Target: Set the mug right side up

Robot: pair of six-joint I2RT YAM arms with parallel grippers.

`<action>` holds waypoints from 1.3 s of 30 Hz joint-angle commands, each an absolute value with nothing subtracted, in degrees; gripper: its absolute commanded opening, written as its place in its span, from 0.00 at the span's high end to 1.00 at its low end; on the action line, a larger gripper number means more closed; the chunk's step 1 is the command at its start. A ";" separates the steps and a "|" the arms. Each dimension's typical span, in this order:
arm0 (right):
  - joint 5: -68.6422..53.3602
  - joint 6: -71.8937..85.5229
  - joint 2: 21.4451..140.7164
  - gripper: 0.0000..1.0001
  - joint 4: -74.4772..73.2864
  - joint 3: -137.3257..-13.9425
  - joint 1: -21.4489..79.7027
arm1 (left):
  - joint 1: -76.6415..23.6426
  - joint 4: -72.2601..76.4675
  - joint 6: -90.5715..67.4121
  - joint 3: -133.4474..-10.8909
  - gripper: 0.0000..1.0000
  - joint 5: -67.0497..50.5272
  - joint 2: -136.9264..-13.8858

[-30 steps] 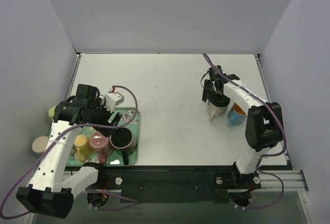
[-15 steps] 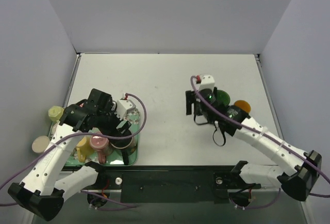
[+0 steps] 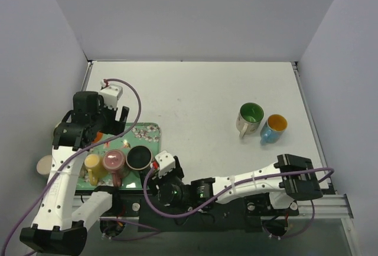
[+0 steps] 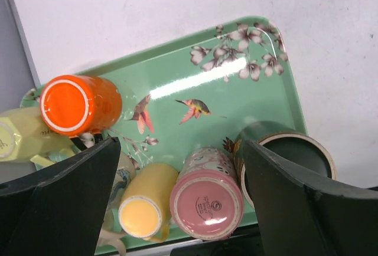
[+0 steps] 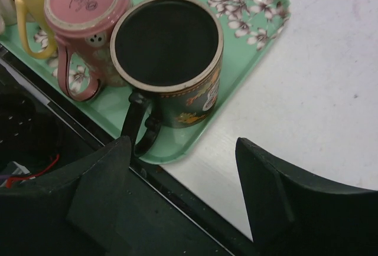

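A green flowered tray (image 3: 147,131) at the front left holds several mugs. An orange mug (image 4: 74,104), a yellow mug (image 4: 142,212) and a pink mug (image 4: 207,200) stand upside down. A dark mug (image 4: 295,156) stands upside down, base up. My left gripper (image 4: 181,145) is open and empty above the tray, behind the pink and yellow mugs; in the top view it (image 3: 97,127) hides the orange mug. My right gripper (image 5: 183,144) is open and empty at the tray's front right corner, beside the handle of the dark mug (image 5: 168,43); the top view shows it (image 3: 153,176) at the table's front edge.
A green mug (image 3: 251,114) and a blue mug with an orange inside (image 3: 274,125) stand upright side by side at the right. A pale yellow mug (image 4: 18,138) lies at the tray's left end. The right arm stretches along the front edge (image 3: 248,182).
My right gripper left the green mug and swung across to the front left, beside the tray. My left gripper moved back towards the tray's far left end.
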State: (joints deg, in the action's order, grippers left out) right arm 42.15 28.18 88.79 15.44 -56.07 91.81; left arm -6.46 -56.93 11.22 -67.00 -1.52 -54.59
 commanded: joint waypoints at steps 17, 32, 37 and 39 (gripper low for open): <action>53.62 55.20 113.19 0.34 -3.86 -80.66 96.42 | 2.02 -49.22 8.79 -72.95 0.04 -9.31 -53.08; 52.30 55.64 119.53 0.51 -3.25 -82.35 91.06 | 4.22 -50.62 10.11 -72.86 0.04 -20.30 -52.12; 50.54 53.62 117.69 0.83 -1.59 -80.78 88.60 | 4.22 -54.39 12.04 -75.32 0.04 -26.19 -55.10; 50.10 52.13 116.03 1.00 -0.88 -79.90 88.33 | 4.31 -55.19 12.04 -76.11 0.04 -27.94 -55.81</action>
